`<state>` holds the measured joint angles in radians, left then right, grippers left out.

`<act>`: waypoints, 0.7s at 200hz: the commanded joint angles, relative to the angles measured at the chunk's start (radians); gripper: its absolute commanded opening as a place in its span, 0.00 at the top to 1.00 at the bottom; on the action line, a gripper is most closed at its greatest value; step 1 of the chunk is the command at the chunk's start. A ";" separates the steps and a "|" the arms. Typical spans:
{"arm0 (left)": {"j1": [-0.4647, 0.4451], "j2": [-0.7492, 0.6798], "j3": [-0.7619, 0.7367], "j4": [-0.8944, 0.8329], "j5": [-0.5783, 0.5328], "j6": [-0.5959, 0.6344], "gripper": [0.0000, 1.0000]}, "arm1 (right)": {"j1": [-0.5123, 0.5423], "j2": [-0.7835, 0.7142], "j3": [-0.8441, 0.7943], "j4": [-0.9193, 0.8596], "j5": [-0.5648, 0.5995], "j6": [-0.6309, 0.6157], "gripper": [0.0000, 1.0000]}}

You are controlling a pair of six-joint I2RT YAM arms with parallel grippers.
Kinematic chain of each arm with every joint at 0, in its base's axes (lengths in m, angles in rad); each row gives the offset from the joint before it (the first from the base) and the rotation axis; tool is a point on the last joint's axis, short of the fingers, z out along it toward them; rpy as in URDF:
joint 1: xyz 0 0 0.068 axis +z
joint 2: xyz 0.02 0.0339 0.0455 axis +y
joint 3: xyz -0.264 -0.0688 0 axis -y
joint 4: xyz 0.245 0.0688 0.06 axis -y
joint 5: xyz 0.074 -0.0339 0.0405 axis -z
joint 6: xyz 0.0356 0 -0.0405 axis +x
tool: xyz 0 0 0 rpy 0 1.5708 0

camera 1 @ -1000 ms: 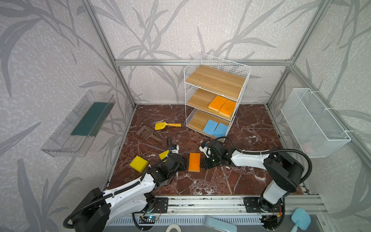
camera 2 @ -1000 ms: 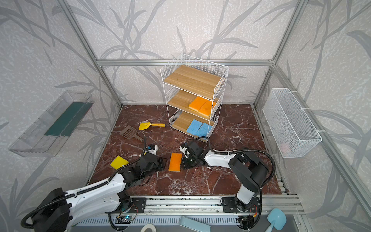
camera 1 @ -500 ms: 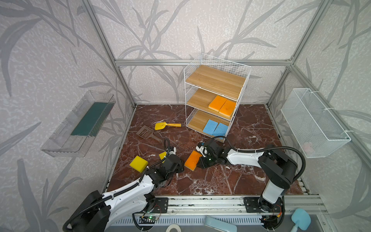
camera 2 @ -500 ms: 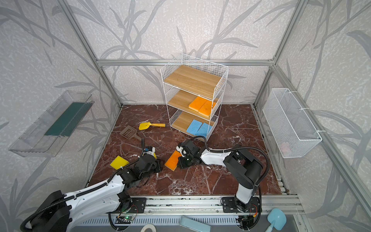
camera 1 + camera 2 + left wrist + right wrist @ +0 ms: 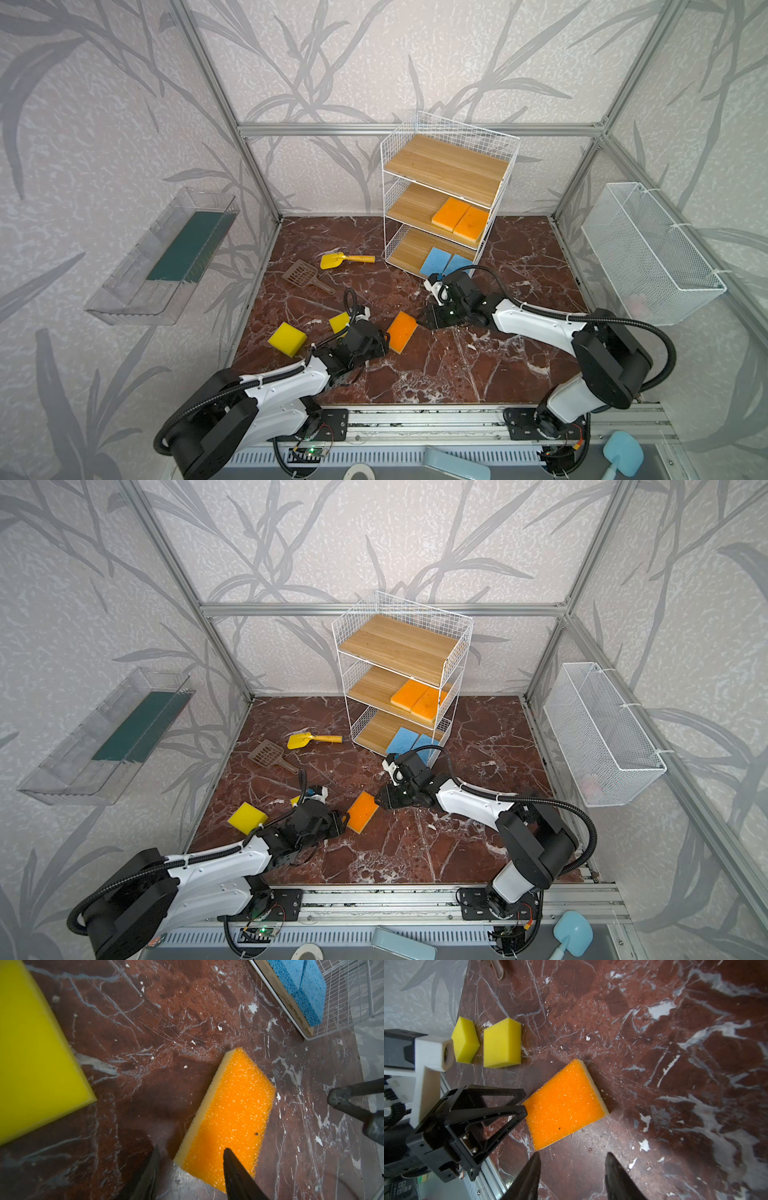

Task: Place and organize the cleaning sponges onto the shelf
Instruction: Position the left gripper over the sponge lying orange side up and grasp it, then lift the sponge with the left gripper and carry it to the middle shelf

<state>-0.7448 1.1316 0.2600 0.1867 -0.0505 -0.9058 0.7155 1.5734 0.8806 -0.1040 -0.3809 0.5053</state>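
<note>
An orange sponge (image 5: 402,337) (image 5: 363,811) lies flat and slanted on the marble floor between both grippers. My left gripper (image 5: 384,338) (image 5: 191,1150) is open, its fingers astride the sponge's near corner. At the sponge's other end my right gripper (image 5: 428,322) (image 5: 573,1155) stands open with only floor between its fingers. Two yellow sponges (image 5: 287,338) (image 5: 339,322) rest on the floor to the left. The shelf (image 5: 446,166) stands at the back with two orange sponges (image 5: 461,218) on its middle board and two blue sponges (image 5: 444,262) on its bottom board.
A yellow scoop (image 5: 345,260) and a brown slotted scoop (image 5: 305,275) lie on the floor left of the shelf. A clear tray (image 5: 166,257) hangs on the left wall. On the right wall hangs a white mesh basket (image 5: 648,253).
The right gripper has opened and drawn a little back from the orange sponge. The sponge has turned from straight to slanted. The left gripper has come up to its corner.
</note>
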 commanded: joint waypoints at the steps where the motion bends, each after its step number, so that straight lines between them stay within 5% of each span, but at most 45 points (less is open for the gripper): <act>1: 0.002 0.026 0.008 0.066 0.014 -0.035 0.48 | -0.014 -0.031 -0.019 -0.028 0.005 -0.024 0.48; 90: 0.002 0.211 0.044 0.101 -0.007 -0.073 0.51 | -0.106 -0.098 -0.084 -0.002 -0.026 -0.030 0.47; 140: 0.004 0.309 0.054 0.162 0.006 -0.094 0.62 | -0.109 -0.105 -0.102 0.015 -0.029 -0.028 0.47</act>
<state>-0.7448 1.3842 0.3271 0.4038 -0.0452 -0.9688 0.6083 1.4975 0.7971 -0.1009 -0.4007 0.4881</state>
